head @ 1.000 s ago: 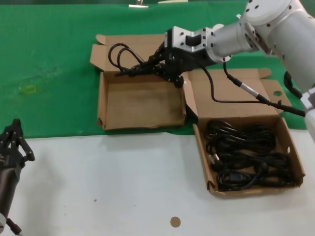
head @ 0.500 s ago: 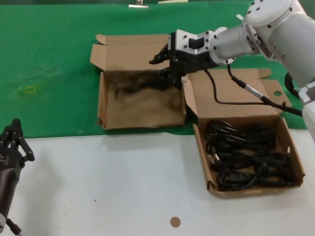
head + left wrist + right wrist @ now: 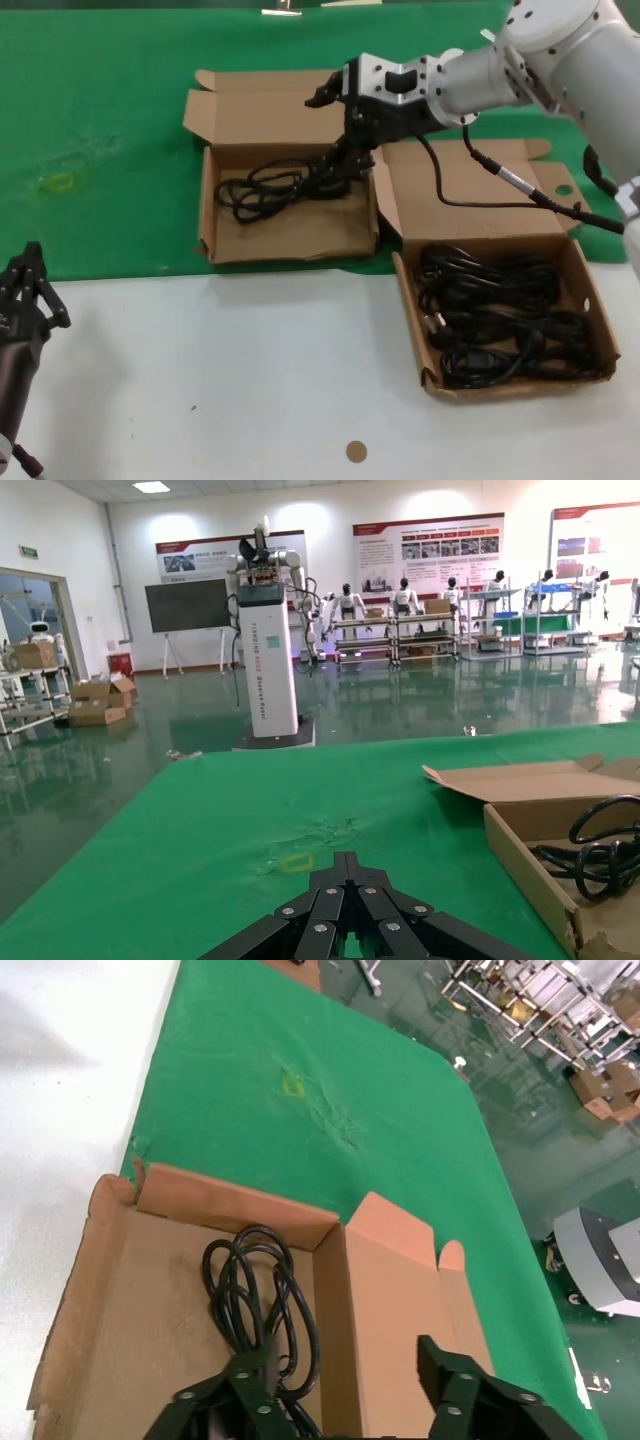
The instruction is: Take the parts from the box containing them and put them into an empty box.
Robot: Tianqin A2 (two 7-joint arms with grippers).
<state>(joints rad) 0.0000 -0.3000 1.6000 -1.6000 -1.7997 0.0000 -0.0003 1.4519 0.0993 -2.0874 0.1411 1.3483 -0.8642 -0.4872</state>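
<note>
My right gripper (image 3: 330, 133) is open and empty over the back right corner of the left box (image 3: 210, 215), the one with the dented front corner. One coiled black power cable (image 3: 268, 190) lies loose on that box's floor. It also shows in the right wrist view (image 3: 250, 1290), just ahead of the spread right gripper (image 3: 340, 1360), inside the box (image 3: 100, 1300). The right box (image 3: 590, 300) has a straight front wall and holds several coiled black cables (image 3: 500, 315). My left gripper (image 3: 28, 285) is shut and parked at the lower left, clear of both boxes.
Both boxes have open lids (image 3: 265, 105) lying back on the green cloth (image 3: 100, 130). White table (image 3: 250, 380) in front. The right arm's own cable (image 3: 500, 185) runs over the right box's lid. In the left wrist view the shut gripper (image 3: 347, 858) points at the green cloth.
The right gripper opened and let go of the cable, which dropped from above the left box's back wall onto its floor. The left arm has not moved.
</note>
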